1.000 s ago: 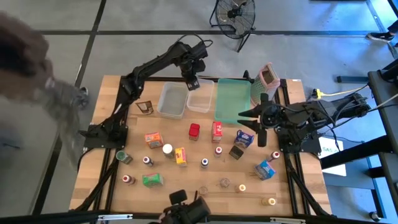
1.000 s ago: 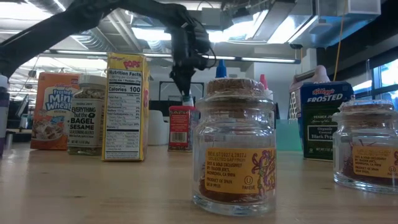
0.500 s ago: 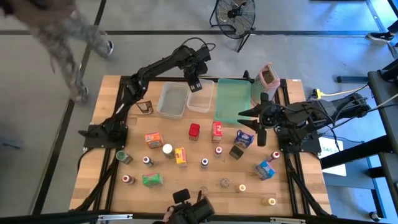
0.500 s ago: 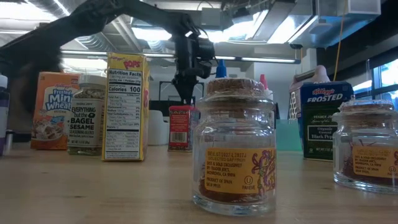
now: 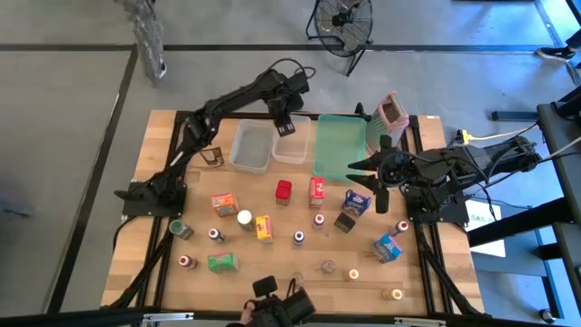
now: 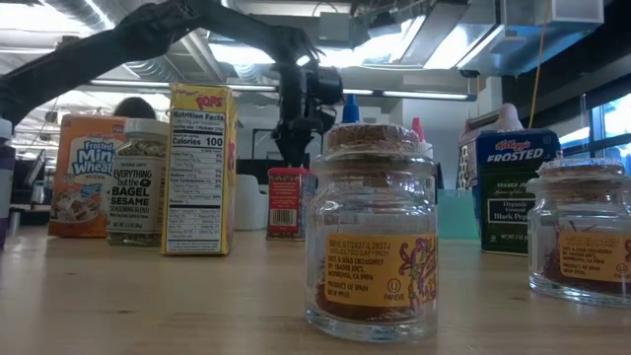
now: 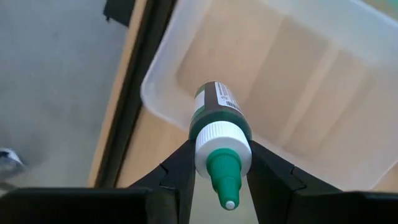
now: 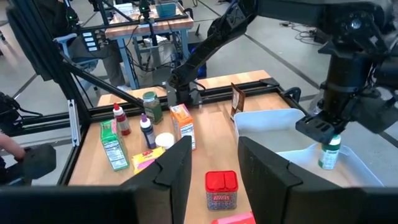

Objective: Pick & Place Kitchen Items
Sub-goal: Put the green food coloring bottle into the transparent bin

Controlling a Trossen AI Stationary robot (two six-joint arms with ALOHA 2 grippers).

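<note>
The left gripper (image 5: 284, 124) hangs over the far end of the right one of two clear plastic tubs (image 5: 292, 145). Its fingers (image 7: 180, 168) are closed on a small dark bottle with a white collar and a green pointed cap (image 7: 219, 134); the bottle is held above the tub, not touching it. The second clear tub (image 5: 252, 146) stands just beside the first, and a flat green tray (image 5: 338, 145) lies on its other side.

The right gripper (image 5: 356, 167) waits near the green tray, above the wooden table (image 5: 145, 227). Its fingers (image 8: 176, 163) stand apart with nothing between them.

The other groceries stay on the table, nearer to the front than the tubs: a red square jar (image 5: 284, 191), an orange box (image 5: 223, 203), a green box (image 5: 221, 262) and a blue box (image 5: 388, 247).
</note>
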